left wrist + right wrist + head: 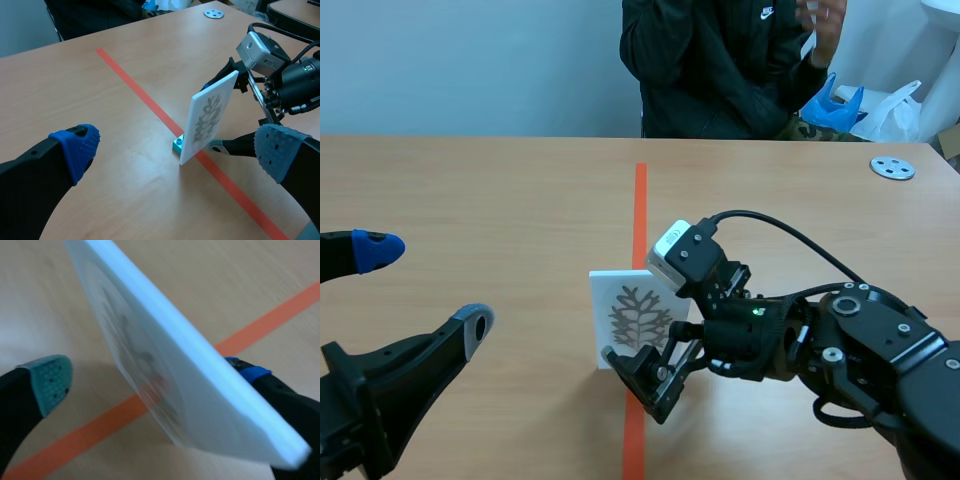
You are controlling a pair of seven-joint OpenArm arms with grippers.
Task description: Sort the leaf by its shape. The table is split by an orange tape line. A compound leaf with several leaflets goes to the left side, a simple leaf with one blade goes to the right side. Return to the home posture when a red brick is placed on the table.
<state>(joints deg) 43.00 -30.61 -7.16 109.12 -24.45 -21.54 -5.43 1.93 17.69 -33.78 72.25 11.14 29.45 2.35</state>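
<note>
now the leaf card (620, 292) stands on edge near the middle of the table (470, 200), slightly toward 6 o'clock, its foot on the orange tape line (640, 200). it leans a little. a small teal block (178, 145) sits at its base, touching it. the card's face shows a grey-brown leaf figure with many lobes branching off a central stem.

the right gripper (150, 377), coming in from 4 o'clock, is spread around the card. one pad (50, 382) stands clear of the printed face, and the other finger lies behind the card, close against its back. whether that one touches, i cannot tell.

the left gripper (425, 285) sits at 8 o'clock, released, fingers wide apart with nothing between them, well apart from the card.

a person (720, 70) in a dark jacket sits at 12 o'clock. a grey disc (892, 168) lies on the table at 2 o'clock.
</note>
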